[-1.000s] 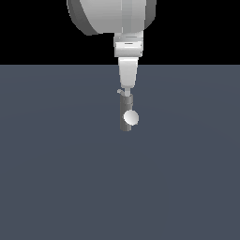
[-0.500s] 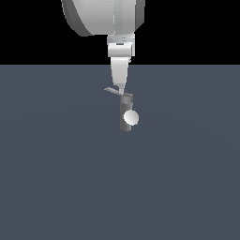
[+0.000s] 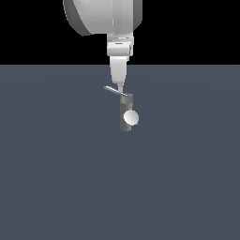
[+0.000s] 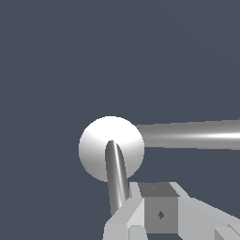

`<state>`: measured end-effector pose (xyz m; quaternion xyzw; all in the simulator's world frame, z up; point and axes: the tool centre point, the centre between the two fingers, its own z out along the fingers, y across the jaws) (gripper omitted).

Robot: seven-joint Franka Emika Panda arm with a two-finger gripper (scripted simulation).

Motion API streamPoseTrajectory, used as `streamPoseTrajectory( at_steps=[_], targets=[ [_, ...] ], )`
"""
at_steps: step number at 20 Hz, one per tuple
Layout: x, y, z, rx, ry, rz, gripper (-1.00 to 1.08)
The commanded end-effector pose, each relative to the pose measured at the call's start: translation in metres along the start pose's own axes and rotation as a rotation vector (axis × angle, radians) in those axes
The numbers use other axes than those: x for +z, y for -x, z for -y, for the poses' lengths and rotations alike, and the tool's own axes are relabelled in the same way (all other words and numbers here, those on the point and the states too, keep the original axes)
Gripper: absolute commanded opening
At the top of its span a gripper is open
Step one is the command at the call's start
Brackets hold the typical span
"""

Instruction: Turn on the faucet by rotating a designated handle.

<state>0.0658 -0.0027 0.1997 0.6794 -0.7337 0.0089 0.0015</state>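
The faucet is a small dark grey upright post with a whitish ball on its front. The handle, a thin light grey lever, sticks out from the post's top toward the exterior view's left. My gripper comes straight down from above, its fingers together in one narrow tip that touches the lever near the post. It looks shut with nothing held. In the wrist view the ball is crossed by the thin lever, which runs under my gripper. The thicker post leads off sideways.
A flat dark blue-grey floor surrounds the faucet on all sides. The bulky white arm link hangs above the gripper. Nothing else is in view.
The handle has swung out toward the exterior view's left and now shows longer. My gripper has shifted slightly the same way, staying against it.
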Motion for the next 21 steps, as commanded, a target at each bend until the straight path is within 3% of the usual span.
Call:
streamPoseTrajectory(
  at_steps=[1,21],
  targets=[
    [0.008,0.018,0.008,-0.025,-0.001,0.006,-1.00],
    [0.017,0.062,0.050,-0.078,0.010,0.014,-1.00]
  ],
)
